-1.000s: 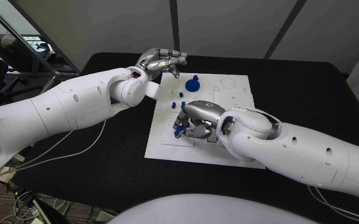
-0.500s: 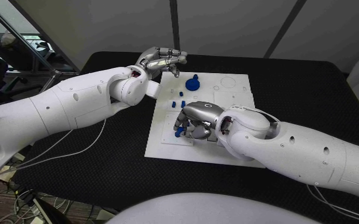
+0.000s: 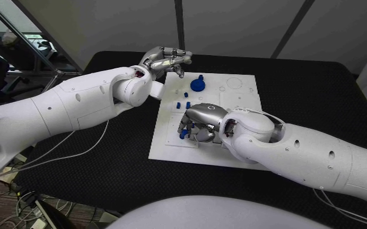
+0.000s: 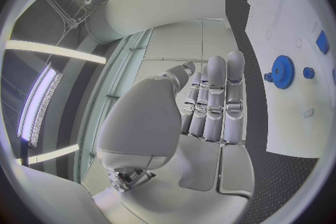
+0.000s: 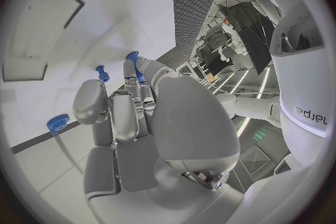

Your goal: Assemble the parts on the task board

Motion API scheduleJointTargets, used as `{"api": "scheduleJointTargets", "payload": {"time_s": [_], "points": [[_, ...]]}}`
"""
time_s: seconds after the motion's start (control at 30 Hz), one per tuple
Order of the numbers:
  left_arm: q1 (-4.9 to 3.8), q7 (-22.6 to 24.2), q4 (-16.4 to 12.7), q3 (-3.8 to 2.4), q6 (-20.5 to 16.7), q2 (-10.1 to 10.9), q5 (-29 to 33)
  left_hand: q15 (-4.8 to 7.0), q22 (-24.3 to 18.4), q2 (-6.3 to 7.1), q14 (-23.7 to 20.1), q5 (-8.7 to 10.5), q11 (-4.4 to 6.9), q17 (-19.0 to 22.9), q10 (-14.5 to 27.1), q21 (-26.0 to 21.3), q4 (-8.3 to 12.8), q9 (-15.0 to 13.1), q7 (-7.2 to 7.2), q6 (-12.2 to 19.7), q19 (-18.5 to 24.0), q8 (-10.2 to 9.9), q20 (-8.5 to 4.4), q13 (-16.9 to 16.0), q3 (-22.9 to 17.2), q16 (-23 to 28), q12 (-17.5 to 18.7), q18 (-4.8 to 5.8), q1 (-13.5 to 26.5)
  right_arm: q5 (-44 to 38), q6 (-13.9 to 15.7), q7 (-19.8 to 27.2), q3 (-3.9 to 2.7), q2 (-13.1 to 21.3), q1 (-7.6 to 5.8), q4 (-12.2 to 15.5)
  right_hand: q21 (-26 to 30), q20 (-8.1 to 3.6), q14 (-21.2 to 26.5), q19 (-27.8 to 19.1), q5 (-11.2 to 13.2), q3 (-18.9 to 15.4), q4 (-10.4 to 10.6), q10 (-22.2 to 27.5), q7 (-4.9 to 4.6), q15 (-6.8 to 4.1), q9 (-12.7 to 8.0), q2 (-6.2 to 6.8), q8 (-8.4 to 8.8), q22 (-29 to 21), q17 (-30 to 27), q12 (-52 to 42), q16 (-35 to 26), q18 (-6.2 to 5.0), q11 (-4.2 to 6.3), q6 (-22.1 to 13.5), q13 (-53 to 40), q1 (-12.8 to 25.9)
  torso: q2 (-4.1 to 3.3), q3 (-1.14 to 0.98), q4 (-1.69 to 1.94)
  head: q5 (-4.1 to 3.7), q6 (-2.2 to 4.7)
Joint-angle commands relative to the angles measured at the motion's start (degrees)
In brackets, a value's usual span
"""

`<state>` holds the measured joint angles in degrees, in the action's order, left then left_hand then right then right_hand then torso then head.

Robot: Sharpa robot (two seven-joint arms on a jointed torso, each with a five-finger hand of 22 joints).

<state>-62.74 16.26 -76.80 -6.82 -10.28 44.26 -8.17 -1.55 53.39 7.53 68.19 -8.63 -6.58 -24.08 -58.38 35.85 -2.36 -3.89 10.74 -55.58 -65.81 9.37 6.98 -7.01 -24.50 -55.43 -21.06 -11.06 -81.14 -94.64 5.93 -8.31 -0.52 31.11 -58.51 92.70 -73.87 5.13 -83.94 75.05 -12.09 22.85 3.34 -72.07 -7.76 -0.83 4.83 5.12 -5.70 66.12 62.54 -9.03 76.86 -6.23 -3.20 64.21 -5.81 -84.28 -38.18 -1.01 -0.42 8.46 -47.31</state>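
R hand [image 3: 200,122] on task board [image 3: 243,113] near its left edge, pinching blue part [image 3: 183,134]; L hand [image 3: 164,61] partly open, empty, by far-left corner.

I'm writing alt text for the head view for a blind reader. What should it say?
Two white robot arms reach over a white task board on a black table. The right hand curls over small blue parts; the left hand hovers at the board's far corner near a blue gear.

Left hand [image 3: 164,61] still.
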Motion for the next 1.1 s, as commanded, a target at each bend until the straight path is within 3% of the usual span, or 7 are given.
{"api": "scheduleJointTargets", "payload": {"time_s": [0.03, 0.17, 0.3, 0.63, 0.9, 1.0, 1.1], "points": [[-0.11, 0.3, -0.2, -0.03, 0.3, 0.0, -0.1, -0.06, -0.1, -0.14, -0.4, 0.23, 0.01, 0.1, 0.5, -0.4, 0.1, 0.1, 0.23, 0.3, 0.1, 0.2, 0.14, -0.1, 0.2, 0.1, -0.3, 0.61, 0.2, -0.9, -0.4, -0.1, 0.18, -0.3, 0.10, -0.3, 0.4, 0.07, -1.5, -0.4, 0.2, 0.4, 0.0, 0.4, -0.44, -0.05, -0.2, 0.09, 0.58, -0.1, 0.0, 0.6, -0.1, 0.79, -0.49, -0.4, 0.2, 0.8, 0.02, 0.03, 0.02, 0.11, -0.11], [-0.11, 0.3, -0.2, -0.03, 0.3, 0.1, -0.1, -0.09, -0.1, -0.15, -0.5, 0.22, -0.03, 0.1, 0.6, -0.4, 0.2, 0.1, 0.26, 0.4, 0.1, 0.2, 0.16, -0.1, 0.2, 0.1, -0.4, 0.62, 0.2, -0.7, 0.1, 0.0, 0.33, -0.5, 0.14, -0.7, 0.5, 0.52, -1.5, -0.6, 0.5, 0.2, 0.5, 1.1, -1.15, 0.48, -1.1, 0.90, 2.33, -0.2, 0.2, 1.5, 0.0, 0.78, -1.04, -4.6, 0.2, 2.3, 0.02, -0.01, -0.08, 0.18, -0.13], [-0.11, 0.3, -0.2, -0.03, 0.3, 0.0, -0.1, -0.11, -0.1, -0.14, -0.5, 0.23, -0.04, 0.1, 0.7, -0.4, 0.2, 0.1, 0.28, 0.5, 0.1, 0.2, 0.17, -0.1, 0.2, 0.1, -0.4, 0.62, 0.2, -0.5, 0.6, 0.2, 0.44, -0.7, 0.16, -0.9, 0.6, 0.50, -1.5, -0.6, 1.5, 0.0, 0.7, 1.2, -0.64, 0.20, -1.3, 1.68, 2.31, -0.3, 0.2, 2.0, 0.1, 0.70, -0.59, -9.3, 0.0, 3.1, 0.05, 0.00, -0.04, 0.14, -0.22], [-0.11, 0.1, 0.0, -0.03, 0.5, 0.0, -0.1, -0.11, -0.1, -0.14, -0.5, 0.23, -0.04, 0.1, 0.7, -0.4, 0.2, 0.1, 0.28, 0.5, 0.1, 0.2, 0.17, -0.1, 0.2, 0.1, -0.4, 0.62, 0.2, -0.4, 3.3, 1.1, 0.51, -0.6, 0.21, -0.9, 1.1, -0.01, -1.4, -0.9, 2.0, -1.2, 1.0, 0.8, 0.10, -0.38, -1.2, 2.87, 2.30, -0.8, -0.2, 2.5, -0.1, 0.59, 0.06, -14.7, -0.3, 4.1, 0.11, -0.01, -0.09, 0.09, -0.15], [-0.10, -0.2, 0.1, -0.03, 1.1, 0.1, -0.1, -0.17, -0.1, -0.14, -0.6, 0.24, -0.11, 0.2, 0.8, -0.5, 0.1, 0.1, 0.33, 0.6, 0.2, 0.2, 0.21, -0.1, 0.3, 0.1, -0.5, 0.63, 0.4, -0.3, 8.2, 1.8, 0.46, 3.2, 0.95, 3.2, 1.1, -0.10, -1.5, -0.9, 1.8, -1.5, 0.9, 0.6, 0.06, -0.46, -1.2, 2.99, 2.31, -0.8, 0.1, 2.6, 0.0, 0.61, 0.13, -16.4, -0.4, 4.1, 0.19, -0.09, -0.23, -0.10, 0.40], [-0.09, -0.1, 0.1, -0.03, 1.0, 0.2, -0.1, -0.17, -0.1, -0.14, -0.6, 0.24, -0.11, 0.2, 0.8, -0.5, 0.1, 0.1, 0.33, 0.6, 0.2, 0.2, 0.21, -0.1, 0.3, 0.1, -0.5, 0.63, 0.4, 0.9, 10.7, 2.0, 0.41, 5.9, 1.00, 5.6, 1.1, -0.11, -1.5, -0.9, 1.7, -1.7, 1.0, 0.3, -0.23, -0.43, -1.1, 3.15, 2.13, -0.8, 0.1, 2.6, 0.0, 0.62, 0.07, -16.0, -0.5, 4.2, 0.19, 0.00, -0.14, -1.08, 0.90], [-0.09, 0.0, 0.1, -0.02, 0.9, 0.2, -0.1, -0.17, -0.1, -0.14, -0.6, 0.24, -0.11, 0.2, 0.8, -0.5, 0.1, 0.1, 0.33, 0.6, 0.2, 0.2, 0.21, -0.1, 0.3, 0.1, -0.5, 0.63, 0.4, 3.6, 13.3, 2.3, 0.14, 8.3, 0.82, 7.4, 1.5, 0.06, -1.4, -1.1, 1.1, -2.0, 1.2, -0.4, -0.73, -0.03, -0.8, 3.31, 1.64, -1.2, -0.3, 2.4, -0.2, 0.58, -0.53, -14.9, -0.7, 4.4, 0.23, 0.03, -0.12, -1.58, 1.35]]}}
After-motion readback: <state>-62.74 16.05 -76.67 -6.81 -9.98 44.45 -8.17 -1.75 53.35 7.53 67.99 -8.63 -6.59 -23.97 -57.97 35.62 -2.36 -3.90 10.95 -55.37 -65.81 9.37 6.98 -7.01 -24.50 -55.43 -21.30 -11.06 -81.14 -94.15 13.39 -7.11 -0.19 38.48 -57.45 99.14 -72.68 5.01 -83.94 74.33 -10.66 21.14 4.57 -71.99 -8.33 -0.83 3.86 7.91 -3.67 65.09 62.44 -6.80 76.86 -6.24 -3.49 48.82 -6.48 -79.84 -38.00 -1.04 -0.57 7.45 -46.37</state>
